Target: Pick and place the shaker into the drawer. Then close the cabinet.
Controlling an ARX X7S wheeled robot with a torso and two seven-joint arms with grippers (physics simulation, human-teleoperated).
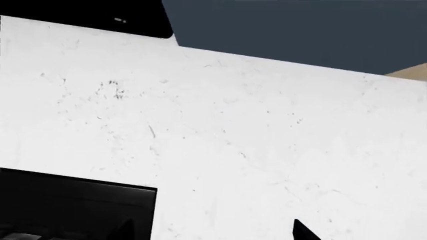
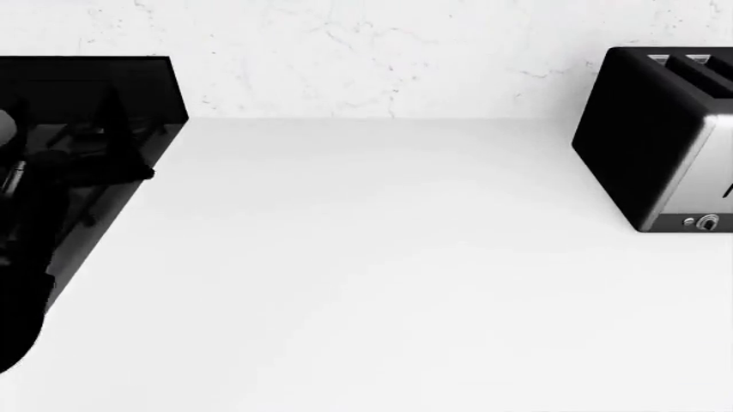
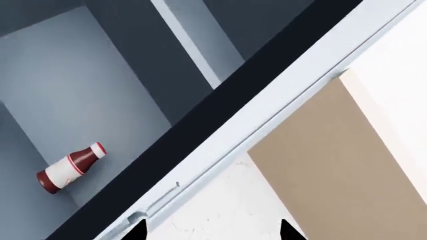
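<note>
The shaker (image 3: 70,168) stands upright on the cabinet shelf, at ten o'clock from the empty, spread right hand (image 3: 210,231), so closing remains; left hand's state unclear.

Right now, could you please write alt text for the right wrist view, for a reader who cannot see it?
A red-and-white shaker stands upright on a shelf of the open blue-grey cabinet. The white cabinet edge runs diagonally across the frame, and two dark fingertips show at the frame's edge.
</note>
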